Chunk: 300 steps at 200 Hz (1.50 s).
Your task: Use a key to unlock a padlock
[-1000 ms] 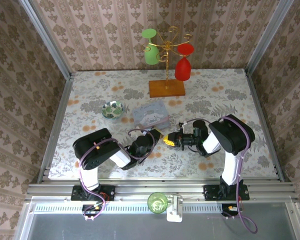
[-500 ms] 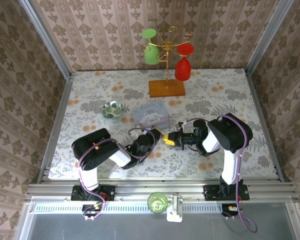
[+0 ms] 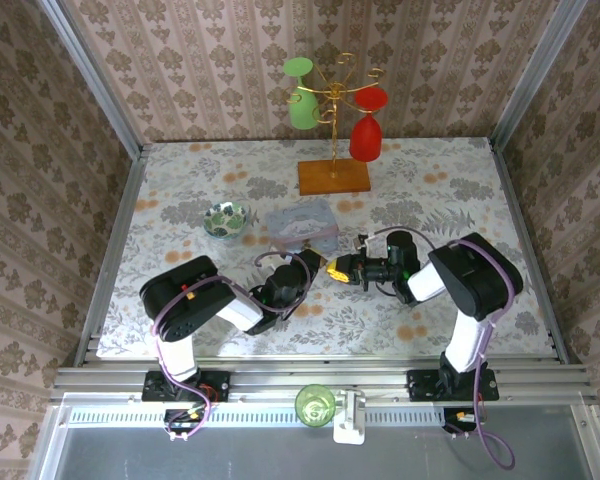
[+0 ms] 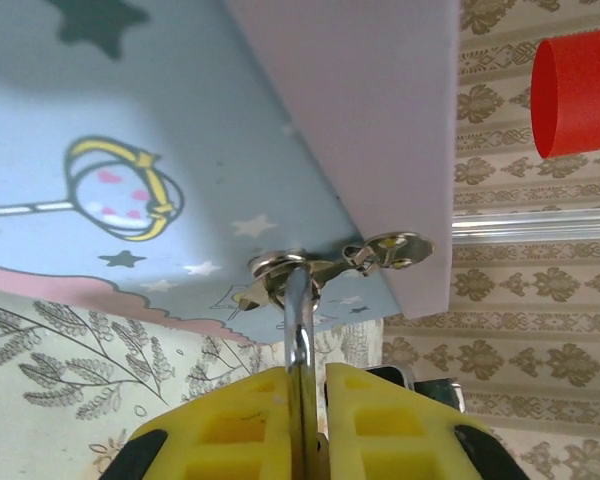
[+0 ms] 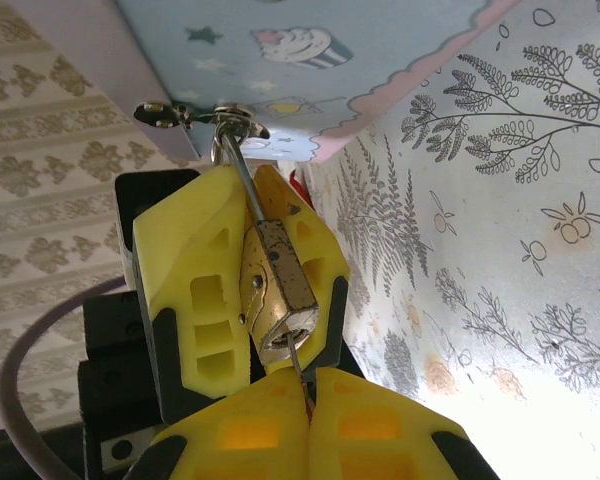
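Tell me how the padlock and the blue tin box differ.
The padlock is tiny and brass-yellow; the tin box is far larger and pale blue. The padlock is clamped between the left hand's yellow fingers; the tin box has no fingers on it. What they share: the padlock's silvery shackle passes through the tin box's clasp.

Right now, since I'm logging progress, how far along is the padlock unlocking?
Done: the left pincer grips the padlock, and the right pincer holds what looks like the key at its base. In hand: seating and turning that key. Left: the shackle still runs through the hasp of the tin.
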Available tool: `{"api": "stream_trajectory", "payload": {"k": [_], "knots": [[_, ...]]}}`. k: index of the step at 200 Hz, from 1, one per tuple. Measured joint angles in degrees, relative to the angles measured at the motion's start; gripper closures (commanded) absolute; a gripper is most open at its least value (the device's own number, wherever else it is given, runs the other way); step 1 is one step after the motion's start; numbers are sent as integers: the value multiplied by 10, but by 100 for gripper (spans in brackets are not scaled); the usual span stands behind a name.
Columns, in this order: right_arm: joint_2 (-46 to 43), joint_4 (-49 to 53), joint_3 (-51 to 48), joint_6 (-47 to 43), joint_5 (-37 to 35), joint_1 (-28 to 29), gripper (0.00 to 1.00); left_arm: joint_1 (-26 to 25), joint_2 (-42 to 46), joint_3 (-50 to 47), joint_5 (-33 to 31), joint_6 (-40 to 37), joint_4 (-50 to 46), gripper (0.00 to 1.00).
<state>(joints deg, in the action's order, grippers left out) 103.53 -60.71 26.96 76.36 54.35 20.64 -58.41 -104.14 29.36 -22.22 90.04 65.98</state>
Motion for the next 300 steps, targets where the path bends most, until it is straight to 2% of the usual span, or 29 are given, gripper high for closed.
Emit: {"api": "stream_trajectory", "payload": {"k": [30, 89, 141, 170, 227, 273, 300], "knots": [[-15, 44, 12, -31, 12, -5, 100, 0, 5, 0, 4, 4, 2, 100], [18, -34, 8, 33, 13, 2, 100, 0, 5, 0, -8, 6, -3, 100], [1, -19, 3, 19, 11, 2, 100, 0, 5, 0, -5, 19, 4, 100], [1, -29, -11, 7, 18, -4, 100, 0, 5, 0, 18, 19, 0, 100], [28, -38, -8, 3, 23, -1, 100, 0, -15, 1, 23, 26, 2, 100], [38, -34, 2, 0, 80, -33, 100, 0, -19, 13, 47, 30, 3, 100], [29, 26, 17, -45, 98, -38, 100, 0, -19, 14, 49, 30, 2, 100]]}}
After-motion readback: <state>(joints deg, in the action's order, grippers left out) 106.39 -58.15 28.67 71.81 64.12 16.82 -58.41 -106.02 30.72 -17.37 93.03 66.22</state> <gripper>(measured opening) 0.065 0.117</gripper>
